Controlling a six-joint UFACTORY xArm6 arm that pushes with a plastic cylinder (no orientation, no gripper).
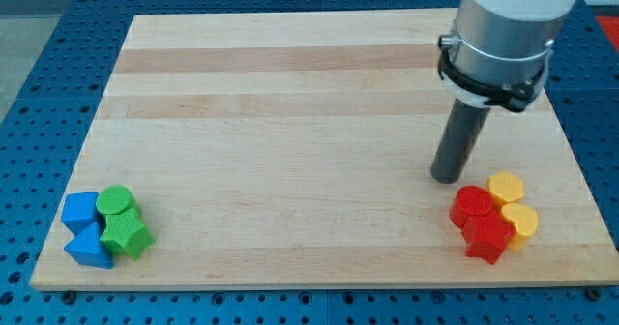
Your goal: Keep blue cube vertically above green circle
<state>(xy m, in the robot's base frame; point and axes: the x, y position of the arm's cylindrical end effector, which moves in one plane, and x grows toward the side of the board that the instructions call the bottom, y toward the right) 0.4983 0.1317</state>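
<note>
Wooden surface (290, 93), no claw on this rig, so nothing held; my tip (446, 177) sits just up-left of red cylinder (473, 205), not touching. Blue cube (81, 210) touches green circle (115, 201) near the bottom-left edge. Middle open.

Dark rod upright, my tip (446, 177) seemingly touching down (view's right)

Light is bright and even, seemingly from overhead. The board (290, 122) shows no glare, only a soft pale sheen along its lighter planks. Shadows are short and faint: a small dark patch under my tip (446, 178), thin ones beneath the blocks. Focus is fairly sharp at centre; block edges look slightly soft. The arm housing (508, 25) at the view's top is nearly blown out.
</note>
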